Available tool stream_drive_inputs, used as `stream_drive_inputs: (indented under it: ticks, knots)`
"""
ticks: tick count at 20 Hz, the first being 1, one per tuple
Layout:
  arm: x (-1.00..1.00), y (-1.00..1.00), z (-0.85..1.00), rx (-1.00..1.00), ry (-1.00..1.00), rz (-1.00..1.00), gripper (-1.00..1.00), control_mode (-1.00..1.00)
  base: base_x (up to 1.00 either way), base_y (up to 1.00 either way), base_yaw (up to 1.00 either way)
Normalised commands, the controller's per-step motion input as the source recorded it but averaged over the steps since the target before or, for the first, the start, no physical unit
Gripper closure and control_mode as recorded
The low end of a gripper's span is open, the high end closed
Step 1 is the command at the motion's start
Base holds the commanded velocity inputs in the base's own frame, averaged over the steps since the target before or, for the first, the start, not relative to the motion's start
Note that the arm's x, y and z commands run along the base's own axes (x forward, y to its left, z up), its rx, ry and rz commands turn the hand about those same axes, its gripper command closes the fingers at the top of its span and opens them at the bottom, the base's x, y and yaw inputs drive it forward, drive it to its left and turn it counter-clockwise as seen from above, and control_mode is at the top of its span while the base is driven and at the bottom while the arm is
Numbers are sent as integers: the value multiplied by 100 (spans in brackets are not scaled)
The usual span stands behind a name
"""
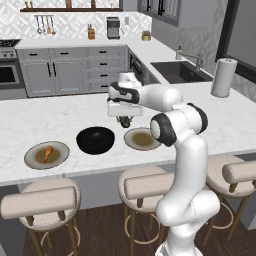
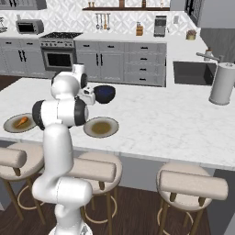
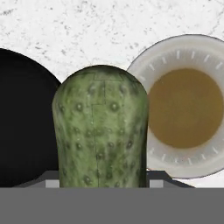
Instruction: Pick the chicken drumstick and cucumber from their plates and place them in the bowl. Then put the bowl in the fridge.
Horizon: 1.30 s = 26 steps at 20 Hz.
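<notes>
From the left base view, the jaws [image 1: 124, 120] are gripping the cucumber [image 1: 123, 121] above the bench [image 1: 60, 117], between the black bowl [image 1: 95, 139] and the bare plate [image 1: 142, 139]; the drumstick [image 1: 47, 152] is lying on the other plate [image 1: 46, 155]. From the right base view, the arm is hiding only a small part of the bowl. In the hand view, the cucumber is hanging between both.

The cucumber [image 3: 101, 131] hangs above the counter [image 1: 60, 117], between the bowl [image 1: 95, 140] at nine o'clock and one plate [image 1: 141, 139] at three; the drumstick [image 1: 47, 152] lies on the other plate [image 1: 35, 159], beyond the bowl.
</notes>
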Motion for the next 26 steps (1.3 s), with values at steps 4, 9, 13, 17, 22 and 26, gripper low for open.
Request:
stream_drive_inputs:
  ticks: [4, 9, 13, 17, 22, 26]
  knots:
    - [-7, 100, 4, 0, 21, 0, 100, -100, 0, 0, 0]
    - [0, 83, -12, 0, 17, 0, 100, -100, 0, 0, 0]
    - [17, 22, -34, 0, 2, 0, 100, -100, 0, 0, 0]
    - [9, 0, -51, 0, 0, 0, 100, -100, 0, 0, 0]
    - [0, 0, -57, 0, 1, 0, 100, -100, 0, 0, 0]
    - [0, 3, -48, 0, 2, 0, 100, -100, 0, 0, 0]
